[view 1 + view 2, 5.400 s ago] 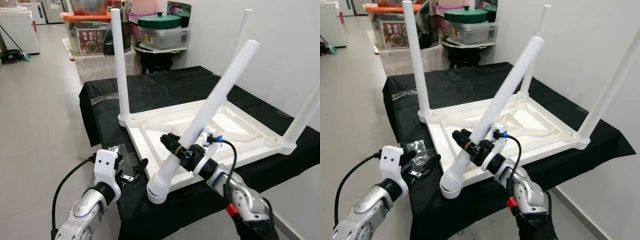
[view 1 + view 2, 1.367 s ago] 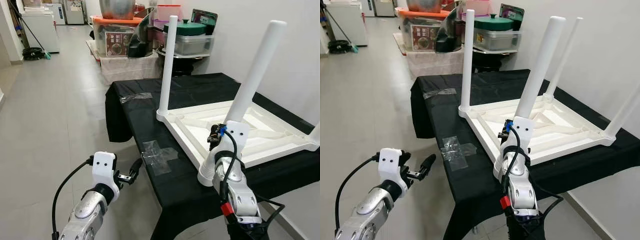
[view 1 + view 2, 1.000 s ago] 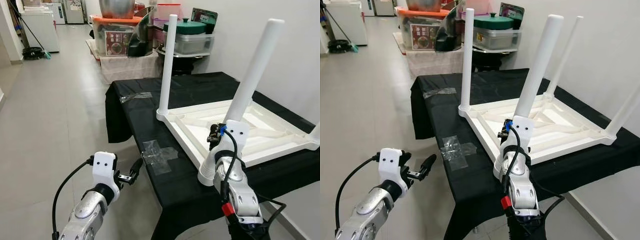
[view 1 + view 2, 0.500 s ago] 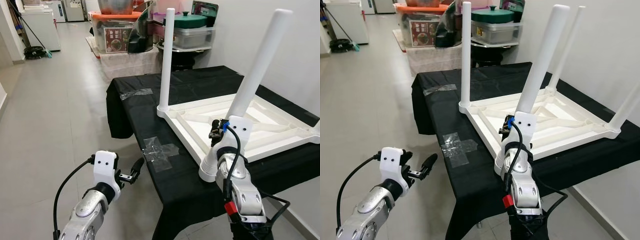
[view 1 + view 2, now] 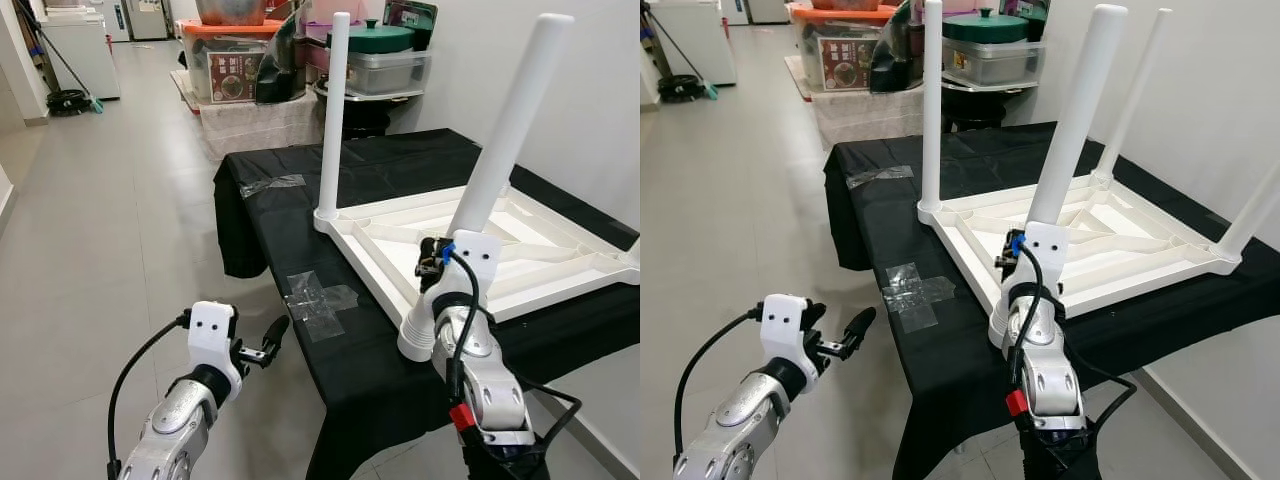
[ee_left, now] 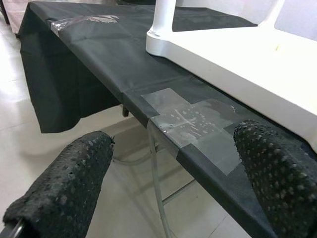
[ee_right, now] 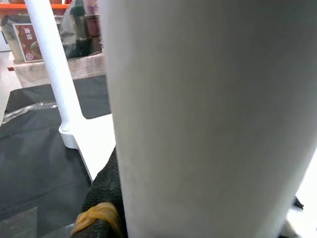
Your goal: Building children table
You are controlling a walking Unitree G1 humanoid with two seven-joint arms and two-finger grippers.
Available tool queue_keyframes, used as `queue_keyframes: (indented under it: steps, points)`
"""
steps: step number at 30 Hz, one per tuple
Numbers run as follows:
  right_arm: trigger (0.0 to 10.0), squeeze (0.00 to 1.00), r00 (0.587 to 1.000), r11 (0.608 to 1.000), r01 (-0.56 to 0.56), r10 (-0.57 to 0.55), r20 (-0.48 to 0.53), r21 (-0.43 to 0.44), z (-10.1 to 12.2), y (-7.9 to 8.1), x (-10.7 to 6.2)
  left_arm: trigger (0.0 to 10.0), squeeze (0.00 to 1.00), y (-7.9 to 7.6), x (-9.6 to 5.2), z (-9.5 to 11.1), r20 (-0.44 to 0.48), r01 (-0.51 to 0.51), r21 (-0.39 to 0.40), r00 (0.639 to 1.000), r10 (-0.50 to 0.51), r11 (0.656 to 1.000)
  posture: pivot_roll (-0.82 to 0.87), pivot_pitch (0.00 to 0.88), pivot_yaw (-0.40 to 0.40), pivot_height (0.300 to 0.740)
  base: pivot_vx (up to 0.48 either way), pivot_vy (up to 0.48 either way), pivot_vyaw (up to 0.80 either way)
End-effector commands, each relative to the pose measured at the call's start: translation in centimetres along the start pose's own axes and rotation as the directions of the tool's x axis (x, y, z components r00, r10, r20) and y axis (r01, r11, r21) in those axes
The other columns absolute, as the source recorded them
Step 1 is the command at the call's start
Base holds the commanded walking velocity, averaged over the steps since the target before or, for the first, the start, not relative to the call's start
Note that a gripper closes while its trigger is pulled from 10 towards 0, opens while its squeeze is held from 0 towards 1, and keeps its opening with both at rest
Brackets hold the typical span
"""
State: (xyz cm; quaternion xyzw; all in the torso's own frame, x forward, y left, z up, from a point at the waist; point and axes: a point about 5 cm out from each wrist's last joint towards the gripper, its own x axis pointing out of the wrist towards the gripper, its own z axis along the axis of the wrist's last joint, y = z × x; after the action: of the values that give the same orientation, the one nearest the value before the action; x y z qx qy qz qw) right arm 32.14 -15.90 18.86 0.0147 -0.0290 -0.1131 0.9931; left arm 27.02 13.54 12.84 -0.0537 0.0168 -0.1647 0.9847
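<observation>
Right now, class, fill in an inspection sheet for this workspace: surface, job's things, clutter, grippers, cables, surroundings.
Surface: black cloth over a table, clear tape patches along its left edge.
Job's things: white tabletop upside down; near leg leaning at the front corner, other legs upright.
Clutter: nothing seen.
Grippers: right gripper shut on the near leg; left gripper open, empty, off the table's edge.
Cables: black cables along both arms.
Surroundings: tiled floor, storage bins behind, white wall on the right.
</observation>
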Motion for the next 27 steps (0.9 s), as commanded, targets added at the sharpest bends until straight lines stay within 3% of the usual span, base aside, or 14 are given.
queue_keyframes:
  steps: [1,27]
  points:
    - [10.0,0.00,0.996,0.999,0.024,-0.026,-0.083,-0.031,-1.7,-0.7,-0.2,10.0,0.00,-0.1,0.1,-0.4,-0.018,0.007,0.006,1.000,-0.007,1.000,0.03,0.000,-0.044,0.740,0.000,0.000,0.00]
    - [10.0,0.00,0.999,1.000,0.003,-0.005,-0.040,-0.030,-0.7,-0.4,-0.3,10.0,0.00,-0.1,0.4,-0.4,-0.017,0.017,0.008,1.000,-0.017,1.000,0.02,0.000,-0.032,0.740,0.000,0.000,0.00]
